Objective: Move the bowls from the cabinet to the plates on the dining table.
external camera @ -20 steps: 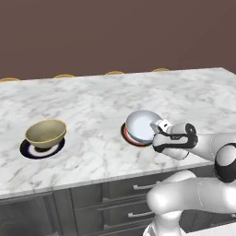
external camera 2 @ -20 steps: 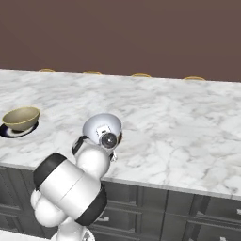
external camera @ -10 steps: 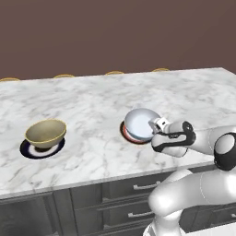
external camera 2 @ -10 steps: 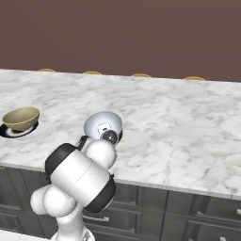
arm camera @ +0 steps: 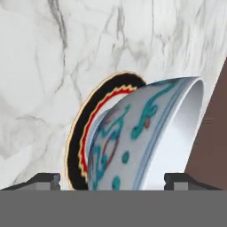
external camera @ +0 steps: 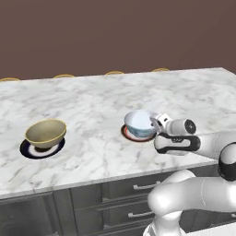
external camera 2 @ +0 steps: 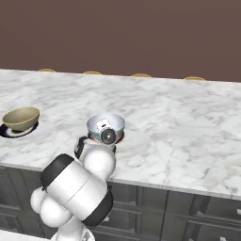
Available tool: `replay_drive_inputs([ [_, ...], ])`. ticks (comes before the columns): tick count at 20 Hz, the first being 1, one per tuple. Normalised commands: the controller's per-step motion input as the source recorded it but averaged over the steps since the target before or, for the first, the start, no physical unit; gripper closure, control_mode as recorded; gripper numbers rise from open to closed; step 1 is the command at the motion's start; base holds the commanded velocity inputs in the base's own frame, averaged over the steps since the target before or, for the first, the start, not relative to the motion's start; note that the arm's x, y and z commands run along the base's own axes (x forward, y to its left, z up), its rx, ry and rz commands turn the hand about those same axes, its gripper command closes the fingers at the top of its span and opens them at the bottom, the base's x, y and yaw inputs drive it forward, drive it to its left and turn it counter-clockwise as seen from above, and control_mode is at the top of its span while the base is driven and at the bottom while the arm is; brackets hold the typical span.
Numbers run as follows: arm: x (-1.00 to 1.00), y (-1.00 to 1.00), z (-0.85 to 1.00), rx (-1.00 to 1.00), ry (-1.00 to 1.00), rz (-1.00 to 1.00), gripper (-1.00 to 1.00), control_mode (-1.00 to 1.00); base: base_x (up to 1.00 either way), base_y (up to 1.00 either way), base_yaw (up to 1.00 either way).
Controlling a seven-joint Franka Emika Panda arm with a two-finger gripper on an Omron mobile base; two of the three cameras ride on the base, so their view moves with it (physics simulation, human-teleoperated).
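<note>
Releasing the patterned bowl [external camera: 139, 124] onto its red-rimmed plate [arm camera: 82, 146] on the marble table [external camera: 92, 106], the gripper [arm camera: 113, 179] has its fingers spread apart beside the rim. Best to back straight away without nudging it. A smooth, rounded olive bowl [external camera: 45, 132] sits on a navy plate [external camera: 27, 150].

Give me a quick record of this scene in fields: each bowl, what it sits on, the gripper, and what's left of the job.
olive-yellow bowl: on the navy-rimmed plate, left part of the dining table
patterned bowl: on the red-orange-rimmed plate, near the front edge
gripper: open, fingertips either side of the patterned bowl's rim, not clamping it
task state: both bowls rest on plates
</note>
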Motion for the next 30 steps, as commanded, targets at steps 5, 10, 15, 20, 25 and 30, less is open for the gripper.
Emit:
replay_drive_inputs([
  [5, 0.00, 0.00, 0.85, -0.03, 0.00, 0.00, -1.00, -1.00, 0.00, 0.00, 0.00],
  [10, -0.01, 0.00, 0.70, -0.03, 0.00, 0.00, -1.00, -1.00, 0.00, 0.00, 0.00],
  [15, -0.26, 0.00, 0.34, -0.24, 0.01, 0.03, -1.00, -1.00, 0.00, 0.00, 0.00],
  [20, -0.61, 0.00, 0.25, -0.32, 0.02, 0.13, -1.00, -1.00, 0.00, 0.00, 0.00],
  [25, -0.83, -0.02, 0.46, -0.28, 0.00, 0.17, -1.00, -1.00, 0.00, 0.00, 0.00],
  [30, -0.75, -0.15, 0.53, -0.23, 0.00, 0.20, -1.00, -1.00, 0.00, 0.00, 0.00],
])
